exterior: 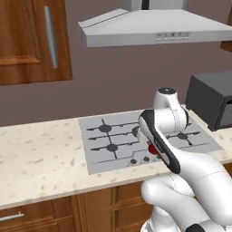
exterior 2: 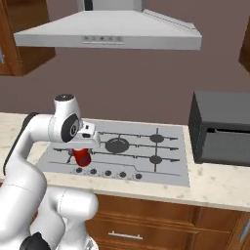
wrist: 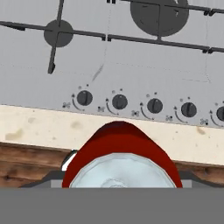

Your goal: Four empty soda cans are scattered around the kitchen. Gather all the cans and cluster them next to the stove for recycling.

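We see the gripper [exterior 2: 83, 155] clasping a red soda can [exterior 2: 82, 156] above the front left part of the stove [exterior 2: 146, 149], over its row of black knobs [wrist: 118, 102]. In the hand view the can's silvery end [wrist: 120, 171] faces the camera, the red body beyond it (no brand or lettering can be read on it). Five knobs sit along the cooktop's front edge, with small markings beside them too fine to make out. The speckled cream counter [exterior: 41, 154] borders the stove; a dark grey appliance [exterior 2: 222, 129] stands to its right, and a grey range hood [exterior 2: 107, 31] hangs above.
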Tool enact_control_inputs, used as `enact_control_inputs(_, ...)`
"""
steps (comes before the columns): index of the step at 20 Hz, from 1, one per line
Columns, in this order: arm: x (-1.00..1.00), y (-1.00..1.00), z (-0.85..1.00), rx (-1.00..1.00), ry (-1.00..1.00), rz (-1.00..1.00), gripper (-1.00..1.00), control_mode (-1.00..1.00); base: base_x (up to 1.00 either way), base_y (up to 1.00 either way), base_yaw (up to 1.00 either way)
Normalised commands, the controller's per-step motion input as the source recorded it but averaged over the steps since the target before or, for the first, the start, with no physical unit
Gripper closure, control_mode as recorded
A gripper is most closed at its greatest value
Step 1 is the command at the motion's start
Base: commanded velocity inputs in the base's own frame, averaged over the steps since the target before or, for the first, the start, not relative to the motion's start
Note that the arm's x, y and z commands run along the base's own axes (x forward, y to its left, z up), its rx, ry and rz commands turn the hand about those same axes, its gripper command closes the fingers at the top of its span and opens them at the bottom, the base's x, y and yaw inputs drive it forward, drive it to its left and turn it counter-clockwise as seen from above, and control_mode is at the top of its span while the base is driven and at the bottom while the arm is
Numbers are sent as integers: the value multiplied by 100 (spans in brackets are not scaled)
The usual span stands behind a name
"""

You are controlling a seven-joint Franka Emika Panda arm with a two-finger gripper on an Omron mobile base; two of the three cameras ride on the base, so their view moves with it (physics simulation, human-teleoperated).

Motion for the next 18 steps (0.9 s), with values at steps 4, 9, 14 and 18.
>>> enact_control_inputs(4,0,0,0,0,0,0,100,100,0,99,0)
enact_control_inputs(9,0,0,0,0,0,0,100,100,4,82,0)
enact_control_inputs(14,0,0,0,0,0,0,100,100,32,26,0)
enact_control_inputs(18,0,0,0,0,0,0,100,100,44,5,0)
